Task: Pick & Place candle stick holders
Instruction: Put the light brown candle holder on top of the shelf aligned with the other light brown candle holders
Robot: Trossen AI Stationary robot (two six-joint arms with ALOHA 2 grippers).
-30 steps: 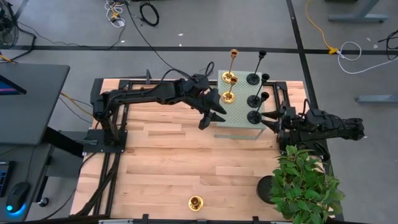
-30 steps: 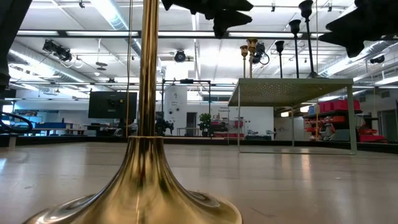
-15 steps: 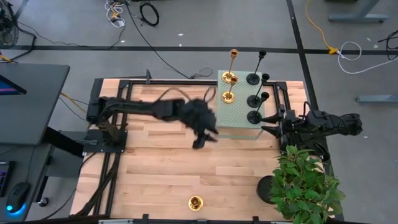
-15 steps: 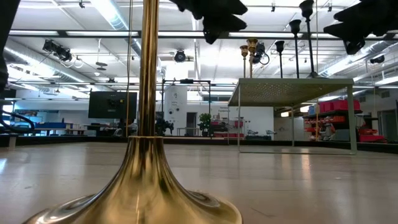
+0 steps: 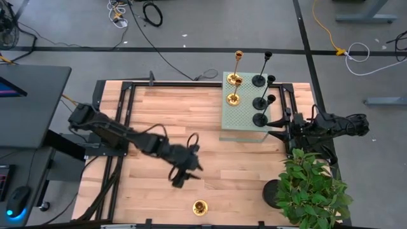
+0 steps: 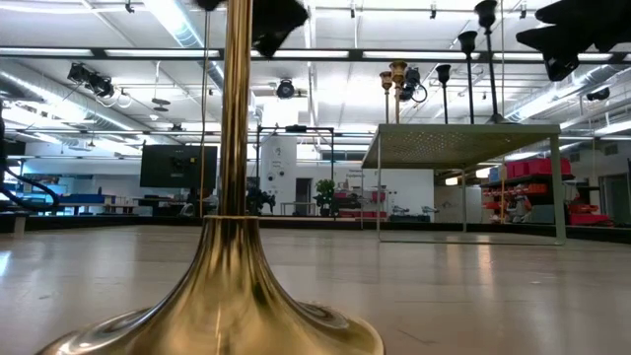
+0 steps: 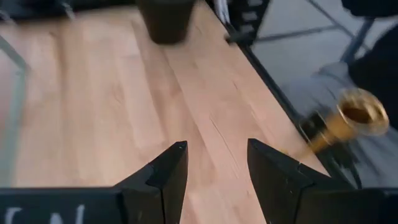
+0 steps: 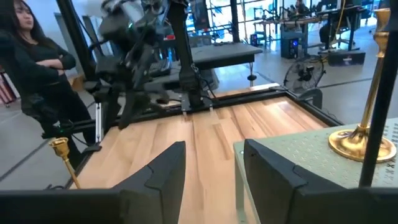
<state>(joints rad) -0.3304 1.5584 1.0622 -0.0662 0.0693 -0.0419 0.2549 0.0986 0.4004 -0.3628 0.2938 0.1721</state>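
One gold candle stick holder [image 5: 200, 207] stands upright on its round base near the table's front edge; it fills the low view's foreground [image 6: 232, 197]. Two gold holders [image 5: 233, 89] and three black ones [image 5: 259, 102] stand on a pale green perforated stand [image 5: 245, 124] at the far right. My left gripper [image 5: 184, 175] hovers open above the table, a little left of and behind the lone gold holder, whose cup [image 7: 357, 118] shows beyond its fingers. My right gripper [image 5: 272, 127] is open and level at the stand's near right corner.
A leafy plant [image 5: 311, 187] in a black pot [image 5: 272, 193] stands at the near right corner. A black frame [image 5: 117, 127] runs along the table's left side. Bare wood [image 5: 210, 152] lies between the stand and the lone holder. A person [image 8: 25, 62] stands beyond the table.
My left gripper has swung from beside the green stand toward the table's near edge and left, sinking lower, and now hangs close to the lone gold holder. Its fingers stay open. No holder has moved.
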